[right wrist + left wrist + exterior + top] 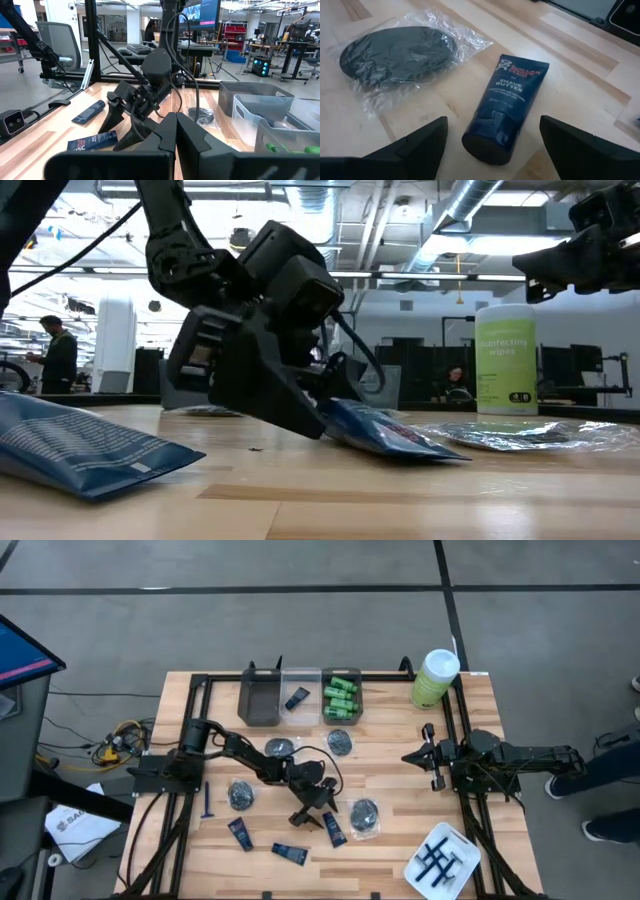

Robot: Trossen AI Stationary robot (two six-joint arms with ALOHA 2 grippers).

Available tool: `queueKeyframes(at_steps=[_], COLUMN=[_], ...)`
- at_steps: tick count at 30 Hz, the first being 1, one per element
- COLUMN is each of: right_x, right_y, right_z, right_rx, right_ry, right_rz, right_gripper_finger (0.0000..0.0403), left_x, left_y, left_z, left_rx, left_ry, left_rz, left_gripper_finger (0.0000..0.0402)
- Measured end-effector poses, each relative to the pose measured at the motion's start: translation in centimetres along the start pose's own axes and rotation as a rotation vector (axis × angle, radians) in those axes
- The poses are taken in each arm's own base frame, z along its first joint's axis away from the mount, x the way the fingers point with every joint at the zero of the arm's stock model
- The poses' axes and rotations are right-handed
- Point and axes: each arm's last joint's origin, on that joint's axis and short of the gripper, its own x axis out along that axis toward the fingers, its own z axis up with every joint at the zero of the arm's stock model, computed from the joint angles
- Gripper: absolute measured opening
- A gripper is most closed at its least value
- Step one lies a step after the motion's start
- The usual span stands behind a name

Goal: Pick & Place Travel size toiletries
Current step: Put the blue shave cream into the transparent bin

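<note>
A dark navy squeeze tube point(506, 115) lies flat on the wooden table, with a round dark packet in crinkly clear wrap point(400, 50) beside it. My left gripper point(492, 122) is open and low over the table's middle point(318, 812). Its two fingers stand on either side of the tube's cap end without touching it. In the low view the left gripper point(290, 405) slants down just before the tube point(385, 430). My right gripper point(425, 755) waits shut, raised at the table's right side.
More navy tubes point(240, 833) point(289, 853), round packets point(241, 795) point(342, 743) and a blue razor point(207, 802) lie around. Three bins stand at the far edge: a dark one point(262, 697), a clear one point(298, 698), one with green bottles point(341, 697). A green canister point(433, 678) and a white tray point(441, 860) stand at the right.
</note>
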Motion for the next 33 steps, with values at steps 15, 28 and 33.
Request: queueKeyframes(at_steps=[15,28,33], right_x=[0.00,0.00,0.00], right_y=[0.00,0.00,0.00], right_z=[0.00,-0.01,-0.01], right_rx=[0.000,0.000,0.000], right_ry=[0.000,0.000,0.001], right_rz=[0.000,0.000,0.000], right_gripper_finger=[0.0000,0.0000,0.0000], left_x=[-0.08,0.05,-0.04], left_y=[-0.06,-0.35,-0.37], left_z=[0.07,0.12,0.25], left_rx=[-0.006,-0.080,-0.099], left_ry=[0.008,0.005,0.004], left_rz=[0.005,-0.012,-0.013], left_gripper_finger=[0.0191,0.0129,0.0138])
